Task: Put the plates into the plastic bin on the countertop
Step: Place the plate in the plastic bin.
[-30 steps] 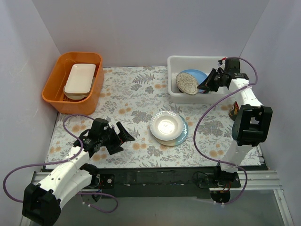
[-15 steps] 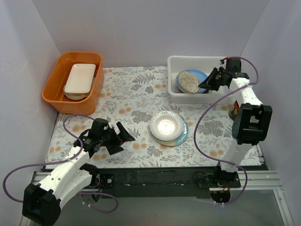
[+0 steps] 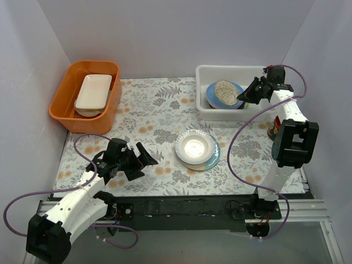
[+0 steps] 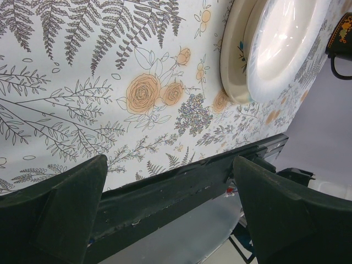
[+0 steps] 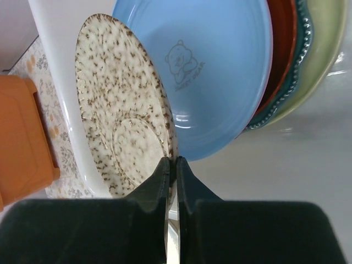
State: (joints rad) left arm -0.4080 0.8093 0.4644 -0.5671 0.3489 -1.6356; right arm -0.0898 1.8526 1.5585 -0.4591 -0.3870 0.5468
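Note:
My right gripper [image 3: 243,98] is inside the white plastic bin [image 3: 204,73], shut on the rim of a speckled plate [image 3: 224,91]. The wrist view shows the speckled plate [image 5: 118,115] tilted over a light blue plate [image 5: 214,66] that lies on red-brown [image 5: 281,44] and teal scalloped [image 5: 300,60] plates. A white plate [image 3: 193,146] on a cream floral plate with a light blue rim [image 3: 215,152] sits mid-countertop [image 3: 159,110]. The same stack [image 4: 275,44] shows in the left wrist view. My left gripper [image 3: 147,159] is open and empty, low over the countertop left of that stack.
An orange tub [image 3: 63,107] holding a white rectangular dish [image 3: 93,92] stands at the back left. A dark patterned mug [image 3: 271,131] sits by the right wall beside the right arm. The table's black front edge [image 4: 165,190] lies under my left gripper.
My right gripper has moved the speckled plate a little to the right and toward the back over the blue plate in the bin. The left arm has not moved.

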